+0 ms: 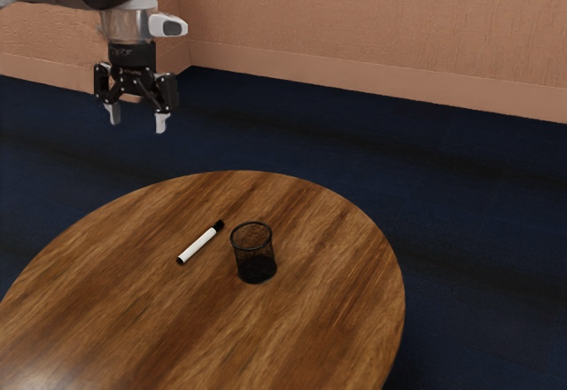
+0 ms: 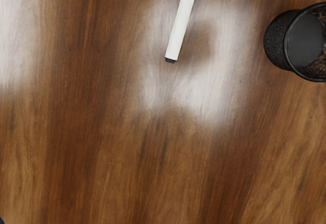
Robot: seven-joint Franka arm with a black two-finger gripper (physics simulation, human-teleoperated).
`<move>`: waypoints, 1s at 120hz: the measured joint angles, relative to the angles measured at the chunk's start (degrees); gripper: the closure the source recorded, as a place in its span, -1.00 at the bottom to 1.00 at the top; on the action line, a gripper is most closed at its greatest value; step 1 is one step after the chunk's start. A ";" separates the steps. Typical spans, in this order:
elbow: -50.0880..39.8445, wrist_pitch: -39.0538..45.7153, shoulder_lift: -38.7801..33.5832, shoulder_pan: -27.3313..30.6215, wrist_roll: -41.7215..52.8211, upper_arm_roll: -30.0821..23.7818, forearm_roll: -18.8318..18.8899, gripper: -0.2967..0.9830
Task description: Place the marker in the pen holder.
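High over the table's far side, at the exterior view's upper left, my gripper (image 1: 135,124) hangs pointing down, open, with nothing between its fingers. Below it and toward the exterior view's right, the white marker (image 1: 200,243) with black ends lies flat on the wood. The black mesh pen holder (image 1: 255,255) stands upright beside the marker, not touching it. In the wrist view the marker (image 2: 182,23) is partly cut off by the picture's edge, and so is the pen holder (image 2: 277,40). The inside of the holder holds no pen that I can see.
The round wooden table (image 1: 301,337) carries both objects. Dark blue floor (image 1: 478,204) surrounds it, and a tan wall (image 1: 372,18) rises behind.
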 joint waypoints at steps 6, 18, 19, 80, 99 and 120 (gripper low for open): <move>-0.03 1.10 -0.15 -0.19 -0.14 -0.81 -0.03 -0.54; -0.02 2.81 0.29 -0.30 -0.38 -1.51 0.04 -0.54; -0.02 2.96 0.32 -0.29 -0.40 -1.52 0.05 -0.54; -18.43 37.89 14.32 0.15 4.14 4.88 -1.94 -0.54; -17.47 44.30 18.94 0.14 8.85 4.89 -3.02 -0.54; -14.40 47.43 24.35 0.08 12.98 4.19 -3.60 -0.54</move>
